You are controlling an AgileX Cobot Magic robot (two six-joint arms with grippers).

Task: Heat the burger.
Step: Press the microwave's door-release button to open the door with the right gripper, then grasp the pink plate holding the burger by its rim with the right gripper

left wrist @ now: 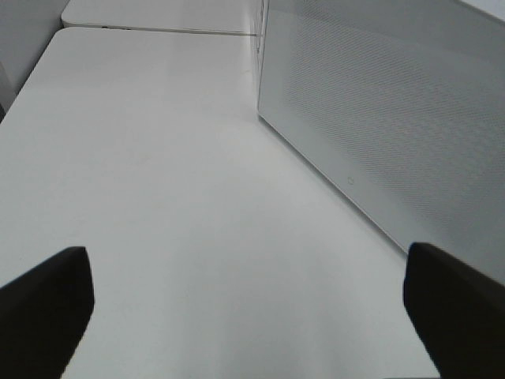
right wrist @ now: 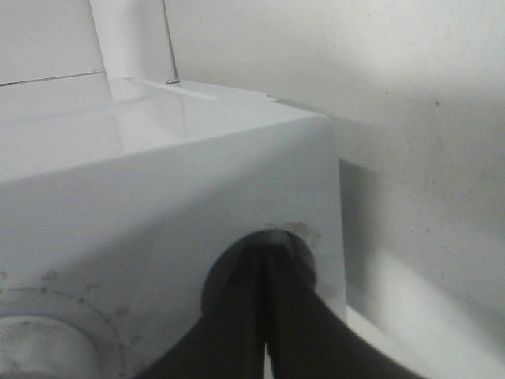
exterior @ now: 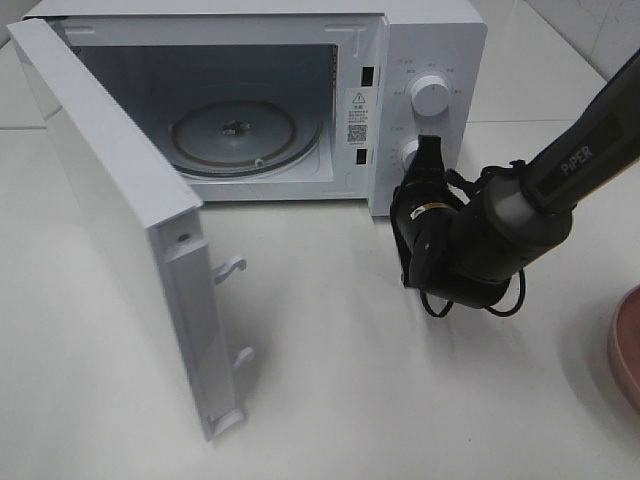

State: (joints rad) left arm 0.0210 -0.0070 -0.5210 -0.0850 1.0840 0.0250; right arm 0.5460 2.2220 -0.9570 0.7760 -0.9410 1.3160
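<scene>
My right fingers [exterior: 429,158], pinched together, are pointing at the microwave's [exterior: 430,40] lower dial [exterior: 407,152], centre right. My left fingers [left wrist: 43,308] are hanging wide open over the desk [exterior: 330,380]. The door [exterior: 110,200] is standing open and the turntable [exterior: 245,135] is bare. The burger is showing in no view; only a pink plate [exterior: 626,345] is peeking in at the right edge. Loading and heating are left to do.

place: robot lab bench set up like a kitchen corner
appliance: white microwave [exterior: 420,40] on the bench, door [exterior: 120,220] swung open, glass turntable [exterior: 240,135] inside, round dial [exterior: 430,95] on the panel
surface: bare white table [exterior: 350,380]; left wrist view shows a second white tabletop [left wrist: 158,14] butted up behind it
wall: plain white tiles [exterior: 590,30]
lab tell: dark robot arm [exterior: 560,170] marked "PiPER", cable looped at its wrist
tableware: pink plate [exterior: 628,345], only its edge in view at the right
</scene>
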